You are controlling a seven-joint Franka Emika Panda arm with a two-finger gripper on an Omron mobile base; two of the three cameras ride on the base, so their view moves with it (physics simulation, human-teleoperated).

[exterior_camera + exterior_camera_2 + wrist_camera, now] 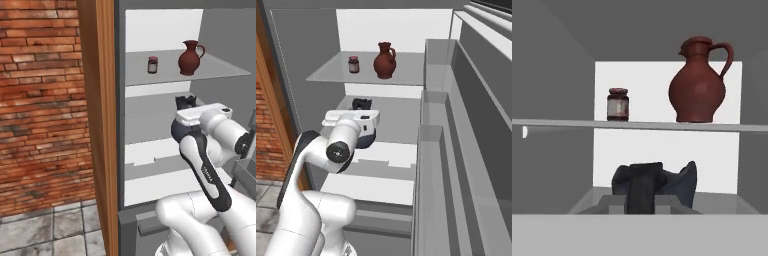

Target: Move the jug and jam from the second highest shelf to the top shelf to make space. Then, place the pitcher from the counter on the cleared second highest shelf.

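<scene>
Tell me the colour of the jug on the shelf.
Red-brown; the jug shows best in the hand view.

A red brick wall (40,100) stands beside a wooden cabinet side panel (97,125).

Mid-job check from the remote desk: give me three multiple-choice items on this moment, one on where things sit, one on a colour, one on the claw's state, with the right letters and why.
1. Where does the jam stand?
A. on the top shelf beside the jug
B. on the floor
C. inside the jug

2. What colour is the jug?
A. pale green
B. red-brown
C. white

3. How is the claw?
A. wide open and empty
B. shut on the dark blue-black pitcher, over the second highest shelf
C. shut on the jam

Key:
1 A: both base views show jar and jug apart on the same highest board.
2 B: its glaze reads red-brown in all three views.
3 B: the hand view shows the grey fingers closed on the pitcher's handle, just above the lower board.
</scene>
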